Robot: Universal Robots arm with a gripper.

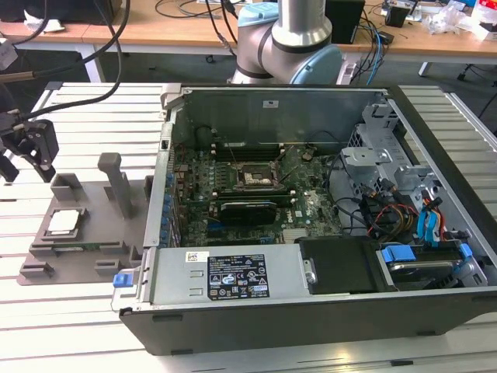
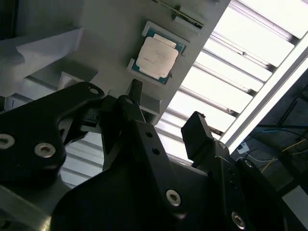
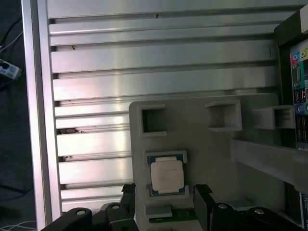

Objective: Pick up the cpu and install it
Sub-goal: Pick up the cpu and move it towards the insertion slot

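On the exterior view's left, the tool (image 1: 29, 155) hangs above the counter (image 1: 70, 326). Its two fingers are partly open with nothing between them. The cpu (image 1: 64, 223) lies flat in its pocket on the gray holder (image 1: 101, 233), at about five o'clock from the tool and apart from it. In the first wrist view the chip lines up between the two black fingers (image 3: 203, 195). So this looks like the pick-up step, not yet done. To do it well, I think the tool should go straight down, stay lined up, and pinch the thin edges softly so the chip stays flat. At about two o'clock from the cpu, the socket (image 1: 255, 177) sits inside the open computer case (image 1: 311, 280).
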